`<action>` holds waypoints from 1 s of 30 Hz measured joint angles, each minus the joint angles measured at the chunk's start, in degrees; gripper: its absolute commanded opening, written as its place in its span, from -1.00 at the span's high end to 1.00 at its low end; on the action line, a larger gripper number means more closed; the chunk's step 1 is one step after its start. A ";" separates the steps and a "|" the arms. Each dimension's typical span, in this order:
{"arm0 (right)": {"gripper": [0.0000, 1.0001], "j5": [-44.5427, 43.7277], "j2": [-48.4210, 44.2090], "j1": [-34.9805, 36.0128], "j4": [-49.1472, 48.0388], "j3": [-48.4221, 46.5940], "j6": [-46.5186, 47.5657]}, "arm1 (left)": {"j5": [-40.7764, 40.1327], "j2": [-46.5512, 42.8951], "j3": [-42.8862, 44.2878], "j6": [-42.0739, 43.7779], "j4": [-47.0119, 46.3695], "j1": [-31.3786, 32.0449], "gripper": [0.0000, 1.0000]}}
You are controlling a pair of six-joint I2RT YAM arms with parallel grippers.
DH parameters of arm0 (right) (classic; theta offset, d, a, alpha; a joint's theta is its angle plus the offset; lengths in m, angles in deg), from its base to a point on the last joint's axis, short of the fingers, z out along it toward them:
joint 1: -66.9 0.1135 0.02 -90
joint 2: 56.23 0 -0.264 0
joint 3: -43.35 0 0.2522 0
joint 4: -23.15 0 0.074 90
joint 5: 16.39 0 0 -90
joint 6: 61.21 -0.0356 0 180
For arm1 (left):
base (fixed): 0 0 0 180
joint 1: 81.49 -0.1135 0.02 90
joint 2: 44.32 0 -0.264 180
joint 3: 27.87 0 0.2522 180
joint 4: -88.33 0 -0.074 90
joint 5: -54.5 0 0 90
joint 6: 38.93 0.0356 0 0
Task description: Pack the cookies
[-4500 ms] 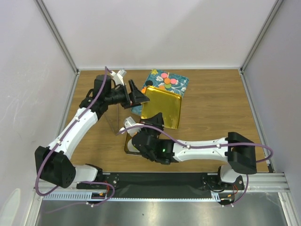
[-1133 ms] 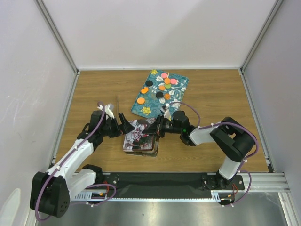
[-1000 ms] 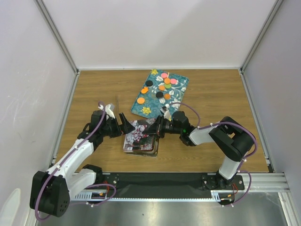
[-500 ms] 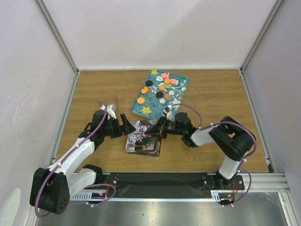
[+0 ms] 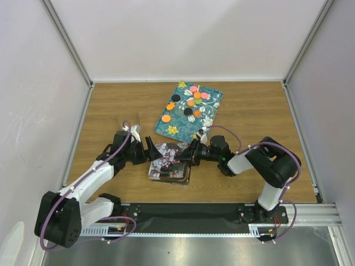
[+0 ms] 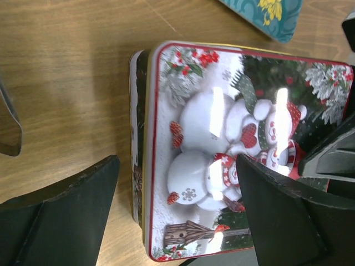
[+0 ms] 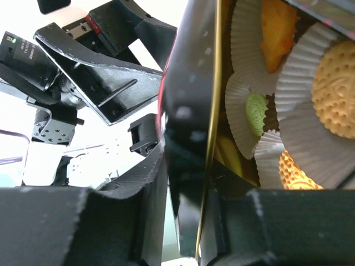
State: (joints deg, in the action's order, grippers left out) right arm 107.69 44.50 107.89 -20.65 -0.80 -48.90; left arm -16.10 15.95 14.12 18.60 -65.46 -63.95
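Observation:
The cookies are in the tin; small orange, black, pink and green discs lie on the teal tray at the back. The tin stands in front of it, with its snowman lid lying askew on top. My left gripper is open, its fingers spread across the lid without gripping it. My right gripper is shut on the lid's right edge. Under that edge I see white paper cups, one holding a green cookie.
A thin clear upright piece stands left of the tray, behind my left arm. White enclosure walls close off the left, right and back. The arm bases and a metal rail run along the near edge.
4.5 s ago the lid was up, gold side showing; now it lies pattern-up on the tin. Over the last second both grippers and the tin shifted slightly right and toward the near edge.

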 measured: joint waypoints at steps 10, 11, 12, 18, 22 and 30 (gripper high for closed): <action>0.35 0.07 -0.63 -1.88 -0.83 2.93 -0.15 | -1.77 2.38 1.68 -0.02 0.52 3.82 -0.84; 0.35 0.09 -1.01 -2.16 -0.81 3.45 -0.13 | -1.90 2.71 2.10 0.00 0.55 4.04 -0.84; 0.35 0.20 -1.42 -2.49 -0.79 3.98 -0.11 | -2.12 2.97 2.43 -0.02 0.55 4.26 -0.84; 0.33 0.87 -4.72 -4.96 -0.55 6.86 0.24 | -3.04 5.09 4.59 0.04 0.57 6.05 -0.84; 0.33 0.92 -6.82 -5.81 0.76 7.65 1.25 | -3.17 6.49 5.35 0.17 0.57 6.86 -0.82; 0.31 0.98 -10.08 -7.15 3.74 9.44 2.95 | -3.45 8.94 6.75 1.03 1.01 8.24 -0.81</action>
State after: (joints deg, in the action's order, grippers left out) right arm 108.68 34.42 100.74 -16.91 8.64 -45.95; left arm -19.56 24.89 20.88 19.63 -64.45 -55.71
